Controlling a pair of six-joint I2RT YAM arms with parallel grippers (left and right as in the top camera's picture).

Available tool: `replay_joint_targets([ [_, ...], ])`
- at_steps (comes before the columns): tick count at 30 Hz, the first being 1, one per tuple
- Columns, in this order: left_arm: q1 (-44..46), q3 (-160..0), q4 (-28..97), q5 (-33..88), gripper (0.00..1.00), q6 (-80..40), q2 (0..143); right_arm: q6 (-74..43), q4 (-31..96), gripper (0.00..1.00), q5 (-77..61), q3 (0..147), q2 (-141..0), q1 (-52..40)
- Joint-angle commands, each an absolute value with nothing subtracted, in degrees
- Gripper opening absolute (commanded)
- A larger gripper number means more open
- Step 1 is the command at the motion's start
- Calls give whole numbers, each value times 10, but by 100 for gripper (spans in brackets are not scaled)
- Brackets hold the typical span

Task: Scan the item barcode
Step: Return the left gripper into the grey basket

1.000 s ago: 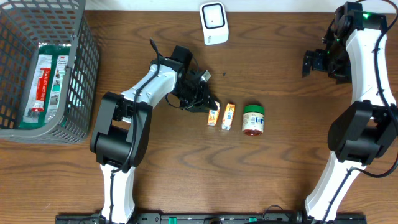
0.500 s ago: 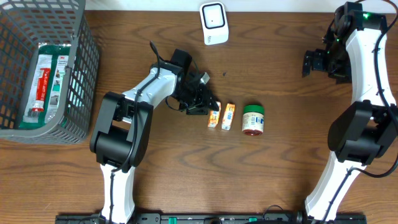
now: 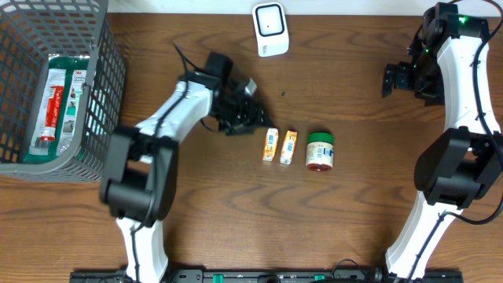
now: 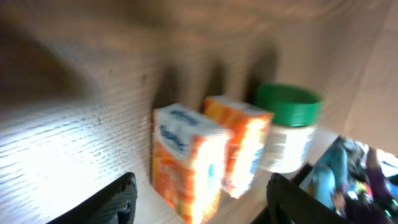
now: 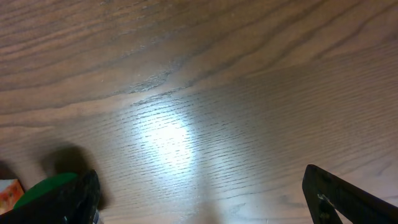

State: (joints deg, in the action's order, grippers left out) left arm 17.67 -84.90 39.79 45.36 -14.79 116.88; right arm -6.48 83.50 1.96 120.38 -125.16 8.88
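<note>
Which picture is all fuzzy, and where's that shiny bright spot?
Left wrist view: the orange boxes and green-lidded jar are smeared and soft; overhead view: everything but the blurred left arm is sharp; right wrist view: a bright glare patch sits on the wooden table.

I've open table [image 3: 354, 94] between the scanner [image 3: 270, 30] and the tight row of orange boxes [image 3: 270, 145] and green-lidded jar [image 3: 320, 152]; the basket [image 3: 102, 71] walls the left edge.
</note>
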Motion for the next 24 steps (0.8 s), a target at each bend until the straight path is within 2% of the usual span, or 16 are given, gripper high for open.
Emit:
replay_joint_targets([
  [1, 170, -893, 398, 355, 68, -154, 1066, -61, 835, 99, 23, 1210, -1253, 90],
  [7, 159, -952, 445, 118, 72, -156, 937, -61, 835, 99, 23, 1210, -1253, 89],
  [11, 100, -1009, 502, 20, 73, -156, 876, -61, 835, 99, 23, 1210, -1253, 89],
  [18, -103, -1027, 495, 30, 78, -156, 824, -61, 835, 99, 23, 1210, -1253, 89],
  [22, -215, -1027, 490, 40, 79, -155, 844, -61, 835, 99, 23, 1211, -1253, 89],
  [24, -245, -1026, 493, 41, 83, -146, 863, -62, 835, 99, 23, 1210, -1253, 89],
])
